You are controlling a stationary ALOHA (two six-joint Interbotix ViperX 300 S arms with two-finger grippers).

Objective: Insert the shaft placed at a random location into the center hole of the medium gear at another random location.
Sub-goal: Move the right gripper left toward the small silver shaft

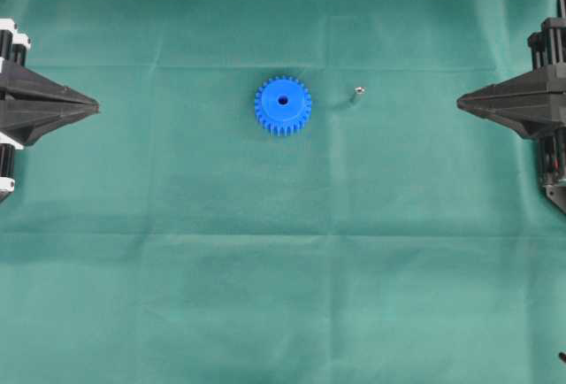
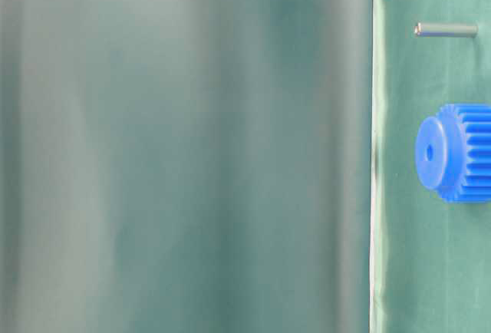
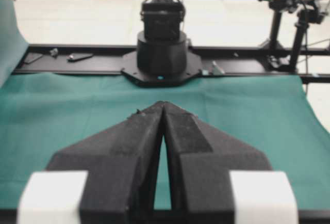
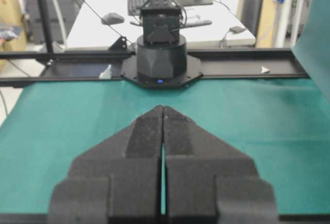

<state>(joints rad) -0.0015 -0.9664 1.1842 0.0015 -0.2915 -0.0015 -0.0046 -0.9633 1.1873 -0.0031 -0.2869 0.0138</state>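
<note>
The blue gear (image 1: 283, 105) lay flat mid-cloth (image 1: 265, 269), the pin (image 1: 357, 95) stood just right. Left gripper (image 1: 95, 105) and right gripper (image 1: 460, 101) were closed, empty.

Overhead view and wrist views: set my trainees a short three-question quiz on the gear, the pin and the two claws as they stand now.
1. True or false: the shaft already sits in the center hole of the medium gear.
2. Multiple choice: in the overhead view the shaft stands (A) between the gear and the right claw, (B) between the gear and the left claw, (C) on top of the gear.
3. Fill in: both claws are ____ and hold nothing.

Key
1. False; the shaft stands on the green cloth, apart from the gear.
2. A
3. shut
</note>
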